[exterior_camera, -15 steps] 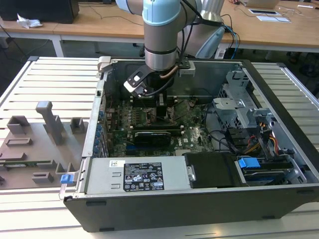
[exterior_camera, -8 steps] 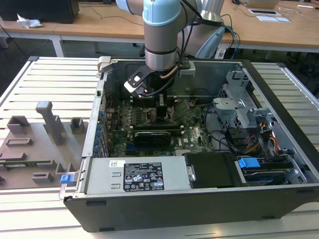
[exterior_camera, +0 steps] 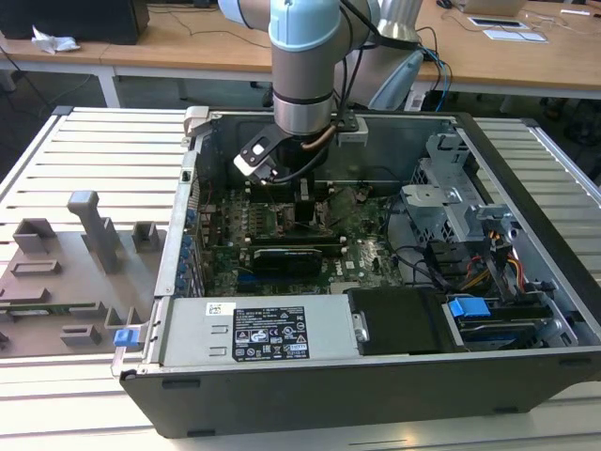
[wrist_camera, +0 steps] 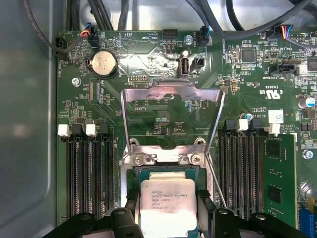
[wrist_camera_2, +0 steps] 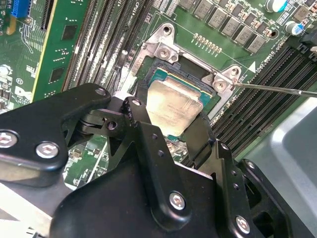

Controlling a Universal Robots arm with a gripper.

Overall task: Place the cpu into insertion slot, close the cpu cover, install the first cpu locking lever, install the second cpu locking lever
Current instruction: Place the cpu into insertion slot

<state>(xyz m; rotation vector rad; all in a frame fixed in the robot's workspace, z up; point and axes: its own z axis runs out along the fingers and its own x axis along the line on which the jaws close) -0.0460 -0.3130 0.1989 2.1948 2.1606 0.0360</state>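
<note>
The arm reaches down into an open computer case [exterior_camera: 526, 235] that lies on a slatted table [exterior_camera: 94, 150]. Its hand [exterior_camera: 305, 202] hangs low over the green motherboard [exterior_camera: 366, 235]. In both wrist views the hand's [wrist_camera: 168, 196] two black fingers [wrist_camera: 132, 203] are closed against opposite edges of the cpu [wrist_camera: 167, 213], gripping it. The cpu [wrist_camera_2: 173, 101] sits squarely over the insertion slot [wrist_camera: 166, 171], metal top upward. Whether it is fully seated cannot be told. The cpu cover [wrist_camera: 171, 93] stands swung open, away from the slot, on its hinge beside the slot. A thin wire lever [wrist_camera_2: 277, 89] juts out from the slot's corner.
</note>
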